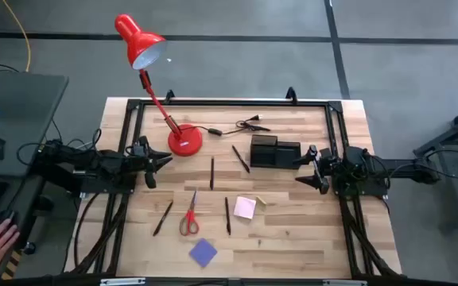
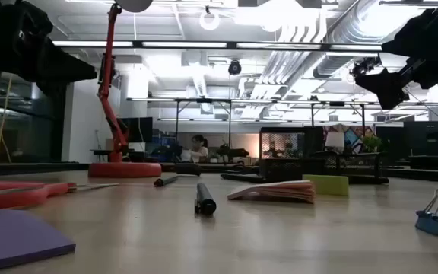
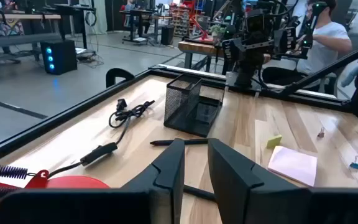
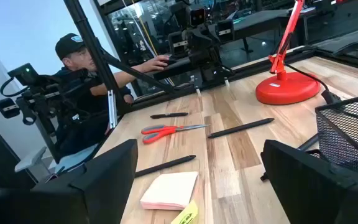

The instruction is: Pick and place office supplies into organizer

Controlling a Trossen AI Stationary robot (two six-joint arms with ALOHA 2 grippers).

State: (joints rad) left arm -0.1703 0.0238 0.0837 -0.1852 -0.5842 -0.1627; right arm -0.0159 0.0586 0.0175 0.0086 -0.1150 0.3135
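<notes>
Black mesh organizer (image 1: 274,151) stands on the table's far right part, pink note pad (image 1: 245,207) and scissors (image 1: 189,215) lying nearer the front. Right gripper (image 1: 310,168) hovers just beside it, fingers wide apart and empty. Left gripper (image 1: 156,164) waits near the lamp base (image 1: 185,141), fingers nearly closed, empty.

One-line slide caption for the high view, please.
Pens, red-handled scissors, pink square note pad and blue-purple note pad lie scattered on the wooden table near the black mesh organizer.
</notes>
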